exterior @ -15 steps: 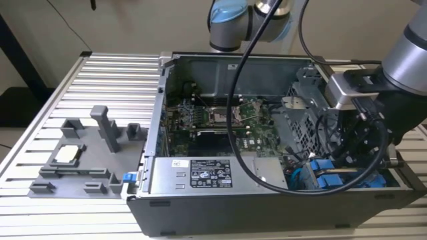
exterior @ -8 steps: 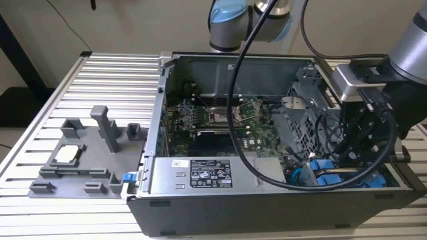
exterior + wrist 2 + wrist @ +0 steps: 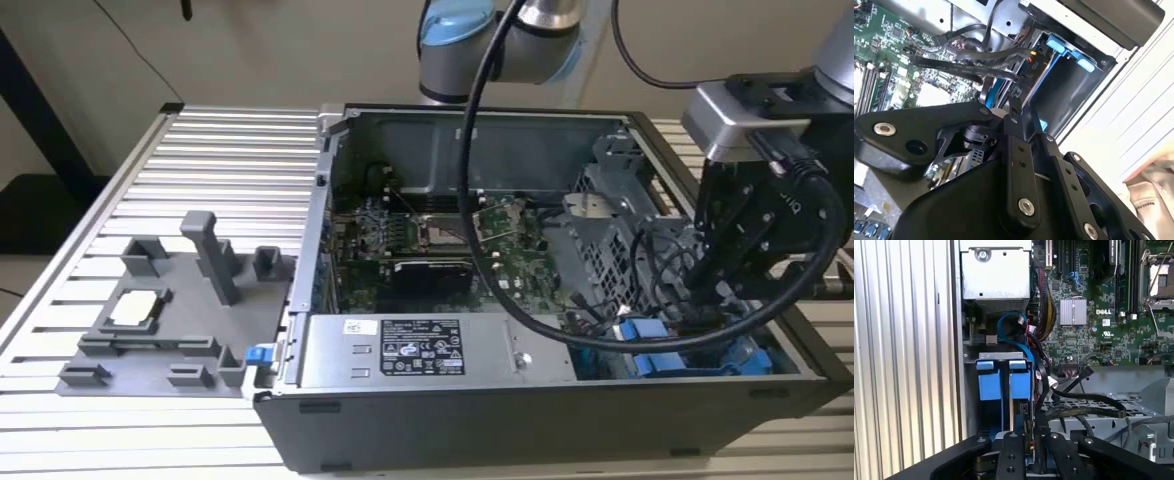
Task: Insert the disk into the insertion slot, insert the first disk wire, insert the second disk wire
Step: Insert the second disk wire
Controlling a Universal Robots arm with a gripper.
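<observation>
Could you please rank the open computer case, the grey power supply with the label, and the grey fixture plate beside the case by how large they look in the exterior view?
Largest to smallest:
1. Open computer case
2. Grey power supply
3. Grey fixture plate, close to the power supply in apparent size, so this order is unsure.

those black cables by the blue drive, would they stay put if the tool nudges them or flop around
Likely floppy: the black cables sag in loose curves across the grey drive cage, so a nudge would probably shift them. They probably spring back partway, since their ends look anchored near the blue-framed drive. Light, and apt to snag the tool.
</observation>
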